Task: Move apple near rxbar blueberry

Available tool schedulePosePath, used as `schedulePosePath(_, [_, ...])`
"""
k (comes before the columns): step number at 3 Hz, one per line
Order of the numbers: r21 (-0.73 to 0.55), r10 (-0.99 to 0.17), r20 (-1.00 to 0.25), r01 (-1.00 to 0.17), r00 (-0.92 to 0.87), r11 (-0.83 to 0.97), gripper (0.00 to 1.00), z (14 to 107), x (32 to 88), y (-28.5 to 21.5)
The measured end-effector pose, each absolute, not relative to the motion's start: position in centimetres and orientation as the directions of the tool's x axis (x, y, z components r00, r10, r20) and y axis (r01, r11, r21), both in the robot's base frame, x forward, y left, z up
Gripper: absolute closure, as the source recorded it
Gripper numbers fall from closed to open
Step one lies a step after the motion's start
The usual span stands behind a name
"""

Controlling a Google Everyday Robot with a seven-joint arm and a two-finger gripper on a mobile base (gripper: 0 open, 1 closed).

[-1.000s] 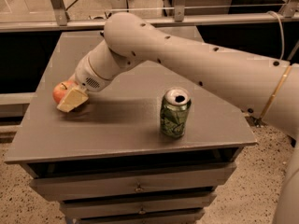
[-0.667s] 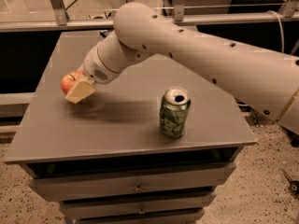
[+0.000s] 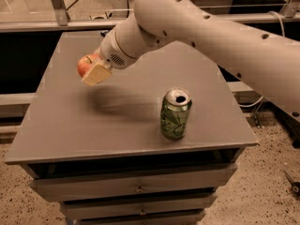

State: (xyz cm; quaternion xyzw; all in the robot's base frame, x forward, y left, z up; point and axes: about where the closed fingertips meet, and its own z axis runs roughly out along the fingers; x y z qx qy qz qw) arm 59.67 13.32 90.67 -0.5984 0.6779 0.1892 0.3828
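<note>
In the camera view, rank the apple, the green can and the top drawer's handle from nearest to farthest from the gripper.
1. apple: gripped in the gripper, lifted over the table at picture left.
2. green can: upright on the table, toward its front right.
3. drawer handle: below the tabletop, on the front face.

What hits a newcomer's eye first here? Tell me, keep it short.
The big white arm reaches in from the upper right, its gripper shut on the apple above the left side of the grey table. A green can stands alone near the front right.
</note>
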Motion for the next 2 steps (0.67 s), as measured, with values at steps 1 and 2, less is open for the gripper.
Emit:
schedulePosePath(1, [-0.193, -0.667, -0.745, -0.952, -0.014, 0.236, 1.00, 89.8, 60.4, 12.6])
schedulePosePath(2, [-0.198, -0.662, -0.746, -0.923, -0.078, 0.331, 1.00, 88.1, 63.6, 8.6])
